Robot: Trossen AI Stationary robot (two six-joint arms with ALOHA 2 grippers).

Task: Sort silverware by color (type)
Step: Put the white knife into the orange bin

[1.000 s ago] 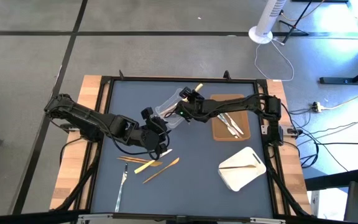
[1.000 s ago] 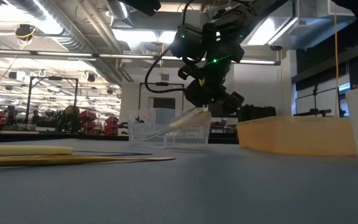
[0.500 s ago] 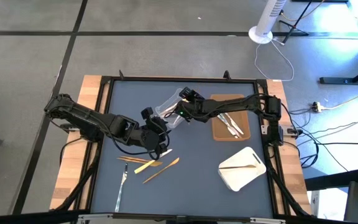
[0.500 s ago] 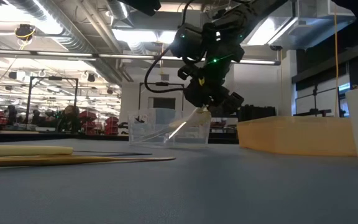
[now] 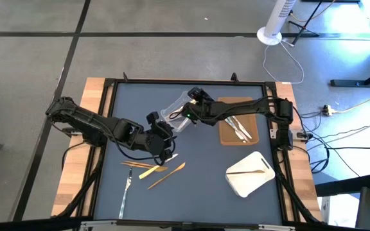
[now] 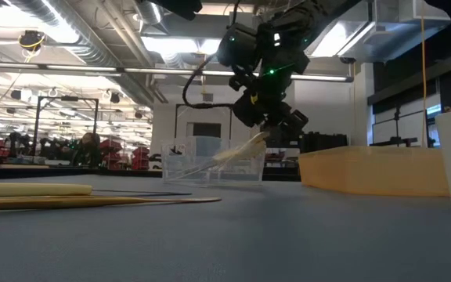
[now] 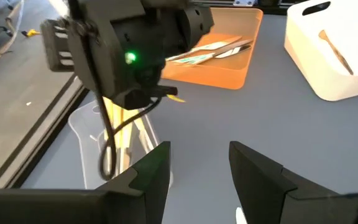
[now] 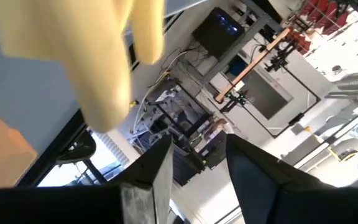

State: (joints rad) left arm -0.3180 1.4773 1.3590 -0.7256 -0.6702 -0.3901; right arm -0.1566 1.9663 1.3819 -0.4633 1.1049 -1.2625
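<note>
High view: right gripper (image 5: 194, 96) over clear tub (image 5: 175, 110), fingertips too small to judge. Low view: pale yellow utensil (image 6: 237, 150) leaning in tub, tip beside gripper. Left wrist: left gripper (image 7: 197, 165) parted, empty.

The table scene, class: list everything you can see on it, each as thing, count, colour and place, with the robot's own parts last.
Clear tub: one, see-through, table's far middle, with a pale yellow utensil sticking out.
Brown tray: one, orange-brown, right of the tub, holding silver utensils.
White tray: one, near right, holding one orange-brown utensil.
Loose utensils: several, pale yellow and orange-brown, near left; one silver fork beside them.
Left pincer: open, above the loose utensils.
Right pincer: over the tub; whether it grips is unclear.
</note>
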